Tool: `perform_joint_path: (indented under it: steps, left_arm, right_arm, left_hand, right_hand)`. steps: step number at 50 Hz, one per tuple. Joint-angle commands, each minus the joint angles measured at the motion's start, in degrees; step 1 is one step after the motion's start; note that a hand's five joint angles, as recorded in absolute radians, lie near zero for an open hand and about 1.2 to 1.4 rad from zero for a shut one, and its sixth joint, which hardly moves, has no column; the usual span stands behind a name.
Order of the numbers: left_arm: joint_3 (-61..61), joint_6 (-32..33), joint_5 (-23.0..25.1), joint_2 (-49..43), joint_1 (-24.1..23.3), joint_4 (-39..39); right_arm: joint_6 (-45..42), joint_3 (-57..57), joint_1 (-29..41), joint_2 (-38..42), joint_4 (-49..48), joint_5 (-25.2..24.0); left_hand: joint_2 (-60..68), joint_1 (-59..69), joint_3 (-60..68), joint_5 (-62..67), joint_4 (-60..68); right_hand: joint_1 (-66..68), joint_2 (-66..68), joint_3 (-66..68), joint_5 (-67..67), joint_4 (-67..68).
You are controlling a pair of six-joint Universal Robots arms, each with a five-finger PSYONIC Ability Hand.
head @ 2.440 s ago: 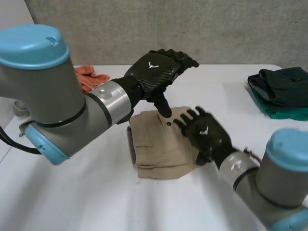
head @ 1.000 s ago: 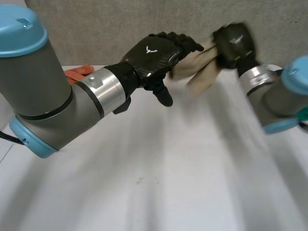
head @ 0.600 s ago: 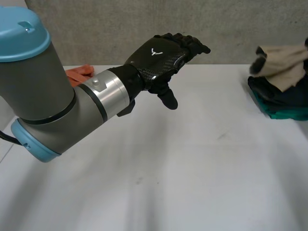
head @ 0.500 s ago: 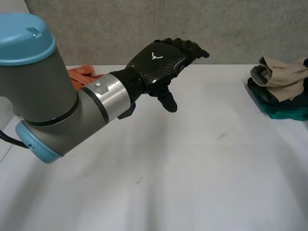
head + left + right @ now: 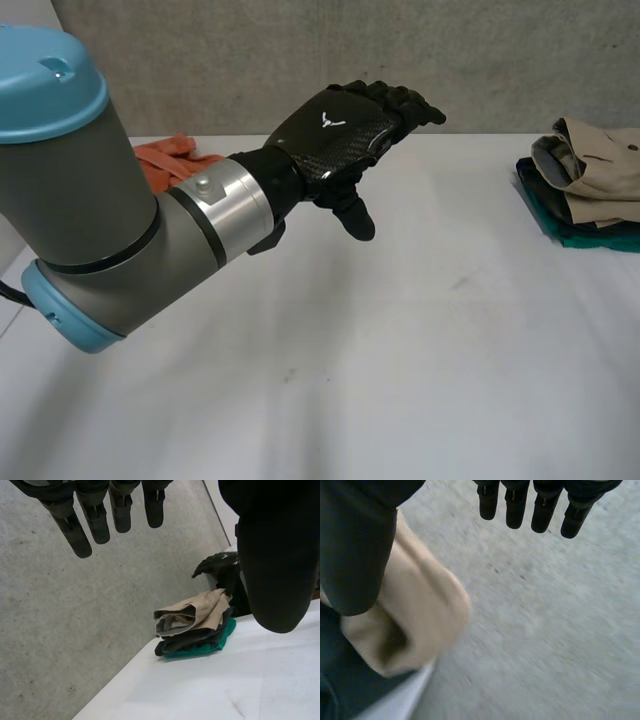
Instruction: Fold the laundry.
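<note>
The folded beige garment [image 5: 600, 165] lies on top of a small stack of laundry, far out past the fingertips of my left hand [image 5: 340, 135] and off to its thumb side. Under it is a dark garment [image 5: 540, 187], and at the bottom of the stack a green garment [image 5: 600, 240], whose edge sticks out on the counter [image 5: 400, 350]. In my left wrist view the beige piece [image 5: 200, 612] shows an open fold with a grey lining, facing back towards that hand. The dark layer [image 5: 190, 637] and the green one [image 5: 212, 641] sit squarely beneath it.

My right hand [image 5: 355, 540] is right at the stack. Its fingers are straight and spread away from the thumb, gripping nothing. The beige garment [image 5: 415, 615] bulges just beside the thumb and below the palm, with the dark garment [image 5: 340, 680] under it. I cannot tell whether the thumb touches the cloth. From the left wrist I see that right hand [image 5: 217, 565] just behind the stack.

My left hand [image 5: 275, 555] hangs above the middle of the counter [image 5: 225, 690], well apart from the stack. Its fingers are stretched out, its thumb is dropped, and it holds nothing.

Behind the left wrist, near the forearm, an orange cloth [image 5: 165, 155] lies crumpled at the counter's far edge. A grey concrete wall [image 5: 250, 60] stands beyond the fingertips of both hands.
</note>
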Motion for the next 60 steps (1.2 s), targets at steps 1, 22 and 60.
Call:
perform_joint_path:
  steps: [1, 22, 60]
  left_arm:
    - [0.4, -0.15, 0.01, 0.64, 0.11, 0.43]
    - [4.62, 18.02, -10.37, -10.49, 31.12, 9.13]
    - [-4.86, 2.86, -11.59, -1.93, 18.23, 32.42]
  right_arm:
    - [-17.16, -0.86, -2.7, -7.62, 10.26, 12.85]
    - [-21.11, 27.85, 32.01, -28.81, -0.92, 3.99]
    - [-35.9, 45.72, 32.55, -32.67, 3.94, 8.38]
  left_hand:
    - [-0.32, 0.48, -0.38, -1.13, -0.14]
    - [0.86, 1.66, 0.8, 0.05, 1.04]
    - [68.29, 69.09, 68.23, 67.48, 68.47]
  right_hand:
    - [-2.85, -2.01, -2.09, -2.69, -1.87]
    - [-2.85, -2.01, -2.09, -2.69, -1.87]
    - [-2.85, -2.01, -2.09, -2.69, -1.87]
